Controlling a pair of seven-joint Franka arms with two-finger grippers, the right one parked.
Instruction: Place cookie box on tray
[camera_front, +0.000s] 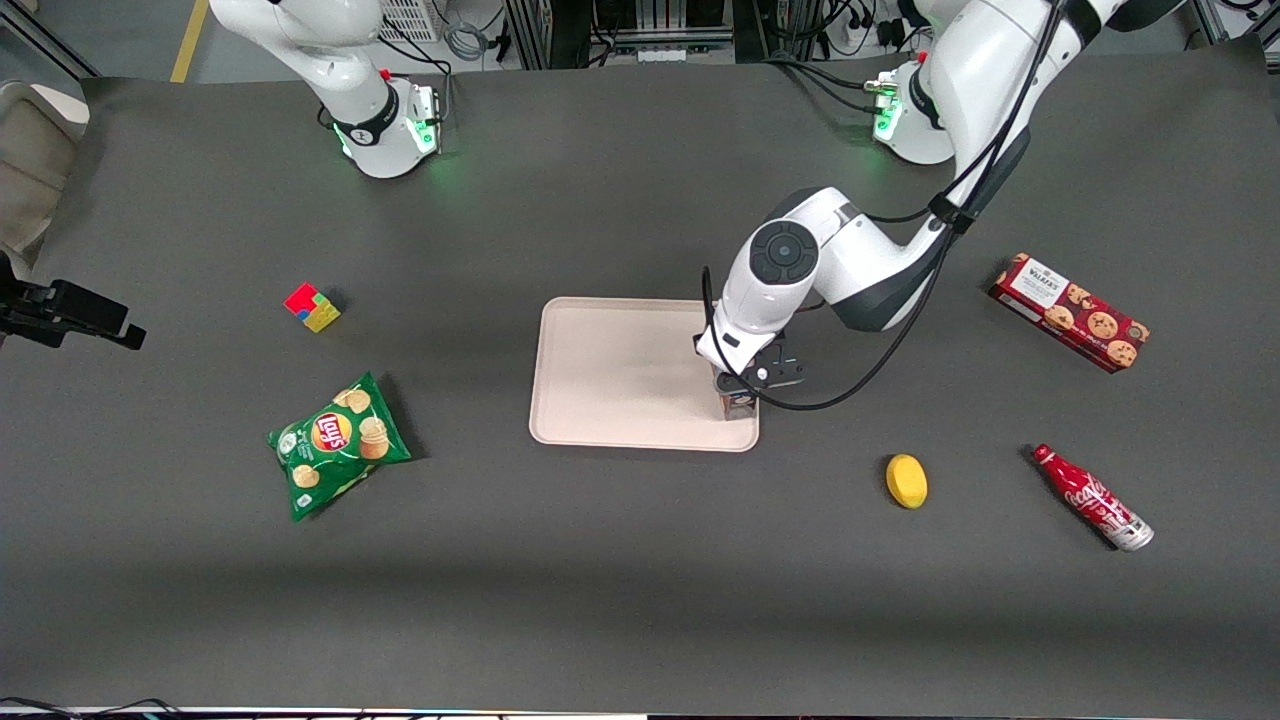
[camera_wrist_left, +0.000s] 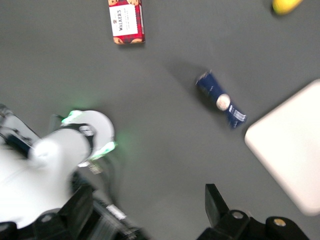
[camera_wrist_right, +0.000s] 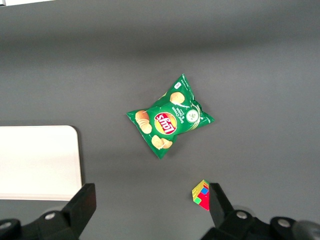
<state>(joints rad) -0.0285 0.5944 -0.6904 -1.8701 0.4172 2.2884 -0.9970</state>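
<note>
A small navy package with a round white logo lies flat on the dark table in the left wrist view. It is a short way off a rounded corner of the pale tray (camera_wrist_left: 295, 150) and touches nothing. My gripper (camera_wrist_left: 147, 192) is open, with only bare table between its black fingers. In the front view the gripper (camera_front: 738, 400) hangs over the tray (camera_front: 620, 370) at the corner nearest the camera on the working arm's side. A small brownish shape shows under it; I cannot tell what it is. The arm covers the table beside the tray.
Toward the working arm's end lie a red cookie box (camera_front: 1068, 311), a yellow oval object (camera_front: 906, 480) and a red bottle (camera_front: 1092, 497) on its side. A green chip bag (camera_front: 338, 445) and a coloured cube (camera_front: 311, 306) lie toward the parked arm's end.
</note>
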